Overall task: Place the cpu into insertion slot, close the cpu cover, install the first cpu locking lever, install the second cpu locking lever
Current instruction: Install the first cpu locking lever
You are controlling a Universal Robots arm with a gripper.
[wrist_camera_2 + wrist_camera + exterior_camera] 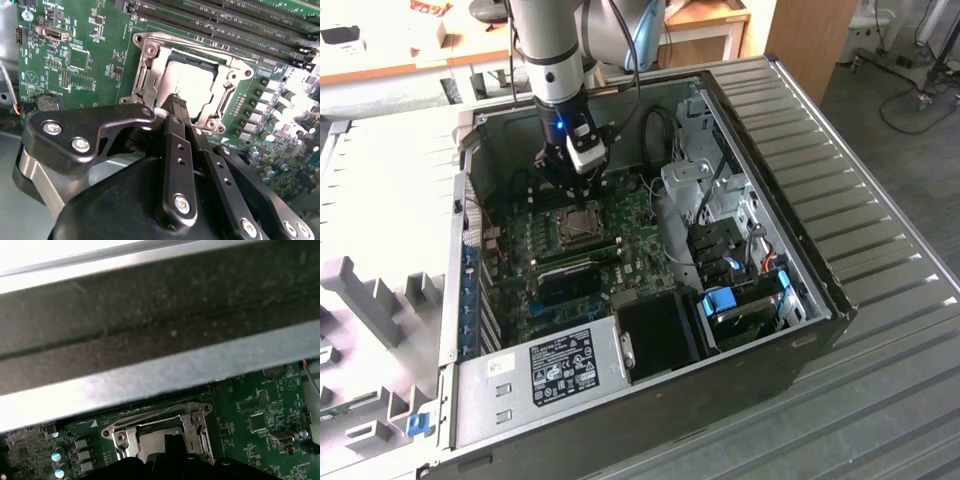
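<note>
An open desktop computer case (650, 250) lies on its side on a ribbed grey metal table (880, 300), with grey foam blocks (370, 290) at the exterior view's left. Inside the case, a green motherboard (570, 250) fills the floor, a grey power supply (540, 375) sits at the near edge, and a drive cage with blue tabs (745, 300) is toward the exterior view's right. The arm (555, 60) reaches down into the case, its gripper (570, 185) poised just above the insertion slot (578, 225). In the second wrist view the gripper (178, 107) has its black fingers (175, 145) drawn close together, their tips over the edge of the socket; whether they pinch anything cannot be told. The cpu cover (150, 70) lies down flat over the socket, its grey frame surrounding the window, and the cpu (192, 85) rests inside that window, its pale metal top showing. Long black memory slots (225, 25) run beside the socket. In the first wrist view the cover (122, 432) and chip (152, 442) appear below a broad grey case wall (160, 370).
</note>
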